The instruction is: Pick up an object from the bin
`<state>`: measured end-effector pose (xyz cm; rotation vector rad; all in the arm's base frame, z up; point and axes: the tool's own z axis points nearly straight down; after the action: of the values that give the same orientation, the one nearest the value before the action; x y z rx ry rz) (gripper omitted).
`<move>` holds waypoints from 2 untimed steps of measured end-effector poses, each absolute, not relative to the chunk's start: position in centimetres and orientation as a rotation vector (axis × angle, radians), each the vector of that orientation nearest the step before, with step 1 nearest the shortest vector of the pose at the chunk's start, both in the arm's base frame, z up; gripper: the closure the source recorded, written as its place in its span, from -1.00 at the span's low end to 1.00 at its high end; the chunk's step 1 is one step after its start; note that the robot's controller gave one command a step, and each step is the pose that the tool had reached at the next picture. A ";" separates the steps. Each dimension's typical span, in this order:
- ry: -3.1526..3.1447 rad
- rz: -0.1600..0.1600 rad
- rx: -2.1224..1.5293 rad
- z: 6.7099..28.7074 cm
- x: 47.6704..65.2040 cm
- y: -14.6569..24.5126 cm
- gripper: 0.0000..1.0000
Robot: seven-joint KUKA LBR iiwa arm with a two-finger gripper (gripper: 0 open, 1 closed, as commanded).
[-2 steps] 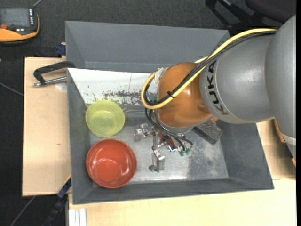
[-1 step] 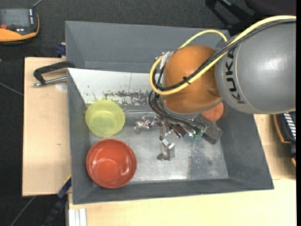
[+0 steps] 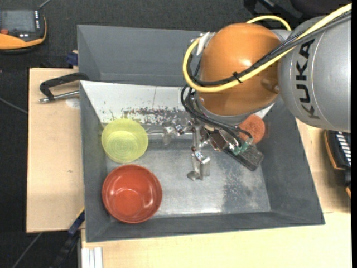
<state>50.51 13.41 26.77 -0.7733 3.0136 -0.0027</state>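
**Over the bin's bare middle, jaws hang between two bowls and a dark block**

Near the centre of the grey metal bin [image 3: 279, 166], the arm [image 3: 321, 66] reaches in from the right. Its rounded orange cover [image 3: 237, 68], looped by a yellow cable [image 3: 223, 85], hangs over the far right part of the floor. Below the cover the jaws point down at bare metal floor, their tips low and close to it. I see nothing between them. Whether the jaws are open or closed cannot be told from this angle.

One loose thing is a dark block [image 3: 252, 158], lying tilted on the floor just to the right of the jaws and apart from them. Just behind it an orange round thing [image 3: 255, 127] is half hidden under the cover; I cannot tell what kind of thing it is.

On the left side of the bin stand two bowls, both upright and open-side up. A yellow-green bowl [image 3: 124, 140] sits towards the back, close beside the jaws. A red bowl [image 3: 131, 194] sits in the front left corner, just in front of the yellow-green one; whether they touch I cannot tell.

Dark specks [image 3: 150, 113] lie scattered along the foot of the back wall, with a thinner patch on the floor to the front right of the jaws.
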 end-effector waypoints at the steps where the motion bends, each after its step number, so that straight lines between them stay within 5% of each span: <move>1: 2.836 -0.009 -1.245 37.4 51.3 18.2 -1.00; 2: 2.671 -0.016 -1.563 35.0 51.6 16.8 -1.00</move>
<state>51.56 16.84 34.99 -1.5626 2.6714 -0.0161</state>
